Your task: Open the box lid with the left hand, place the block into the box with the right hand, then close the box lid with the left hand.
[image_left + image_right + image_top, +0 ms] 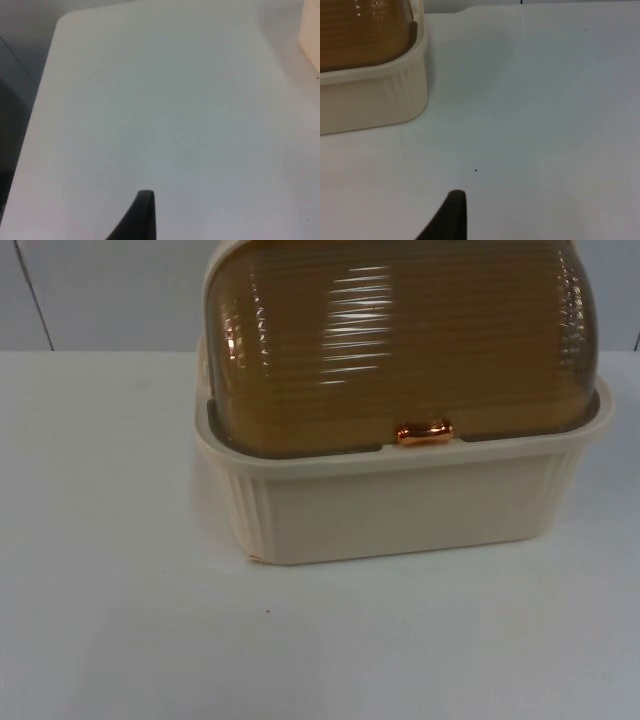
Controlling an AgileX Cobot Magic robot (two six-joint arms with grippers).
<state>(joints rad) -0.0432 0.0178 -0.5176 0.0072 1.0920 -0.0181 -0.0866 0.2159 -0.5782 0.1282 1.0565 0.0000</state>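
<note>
A cream ribbed box (400, 505) stands in the middle of the table, toward the back. Its amber see-through ribbed lid (400, 340) is down, and the copper handle (424, 432) rests at the front rim. My left gripper (142, 220) hangs over bare white table, with a corner of the box (311, 30) off to one side and well away. My right gripper (451, 217) is over the table beside the box's end wall (370, 100), clear of it, with the lid (360, 30) in sight above that rim.
The white table (150, 620) runs out in front of the box and to both sides. The grey partition wall (100, 290) stands behind the box. The table's edge (42, 100) drops off near my left gripper.
</note>
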